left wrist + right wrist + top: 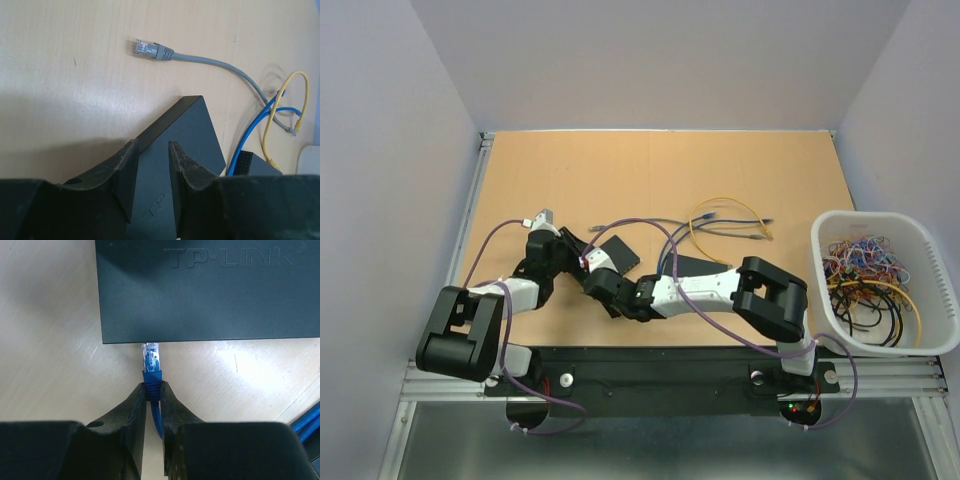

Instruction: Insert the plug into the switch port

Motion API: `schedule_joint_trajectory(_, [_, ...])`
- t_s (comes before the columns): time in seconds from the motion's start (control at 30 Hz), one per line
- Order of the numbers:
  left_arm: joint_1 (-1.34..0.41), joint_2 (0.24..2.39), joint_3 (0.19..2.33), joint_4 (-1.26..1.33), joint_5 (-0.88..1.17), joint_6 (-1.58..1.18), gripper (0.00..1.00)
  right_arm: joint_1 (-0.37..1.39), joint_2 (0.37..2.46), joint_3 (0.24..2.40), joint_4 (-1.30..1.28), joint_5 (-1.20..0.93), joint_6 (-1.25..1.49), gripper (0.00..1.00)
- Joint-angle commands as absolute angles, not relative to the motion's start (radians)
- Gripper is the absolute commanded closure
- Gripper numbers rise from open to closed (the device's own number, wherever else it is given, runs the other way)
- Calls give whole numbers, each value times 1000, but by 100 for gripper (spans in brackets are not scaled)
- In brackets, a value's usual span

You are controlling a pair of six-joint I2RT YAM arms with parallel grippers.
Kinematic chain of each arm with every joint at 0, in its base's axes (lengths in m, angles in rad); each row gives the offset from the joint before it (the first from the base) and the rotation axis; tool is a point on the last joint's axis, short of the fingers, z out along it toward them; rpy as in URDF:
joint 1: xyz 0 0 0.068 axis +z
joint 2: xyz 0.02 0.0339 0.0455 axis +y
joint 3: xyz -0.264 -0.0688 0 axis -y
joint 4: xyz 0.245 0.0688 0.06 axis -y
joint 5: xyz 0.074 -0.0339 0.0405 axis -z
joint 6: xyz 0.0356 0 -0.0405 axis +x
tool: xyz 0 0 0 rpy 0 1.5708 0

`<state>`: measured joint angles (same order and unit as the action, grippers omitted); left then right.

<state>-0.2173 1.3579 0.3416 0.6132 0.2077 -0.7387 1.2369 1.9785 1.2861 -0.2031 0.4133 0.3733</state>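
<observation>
Right gripper, jaws clamped on the blue cable just behind the plug, holds the plug tip at the switch edge. Left gripper, jaws part open at a switch corner, braces it. Insertion is not yet done; the port is hidden.

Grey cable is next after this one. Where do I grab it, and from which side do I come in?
Grip the grey boot just behind the clear plug, coming straight down from above with the jaws across its width. It lies flat on the table, tip pointing left in the left wrist view, apart from the switch.
</observation>
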Motion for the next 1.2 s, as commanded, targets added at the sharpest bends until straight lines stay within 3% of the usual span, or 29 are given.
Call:
schedule_joint_trajectory(0.0, [-256, 1341, 291, 517, 267, -767, 59, 1184, 1937, 1318, -109, 486, 331, 100])
schedule_joint_trajectory(0.63, [-278, 1604, 373, 512, 290, -804, 59, 1035, 1832, 1197, -86, 434, 273, 99])
schedule_joint_trajectory(1.17, [-321, 1669, 406, 595, 307, -787, 63, 1077, 1850, 1167, -57, 336, 252, 100])
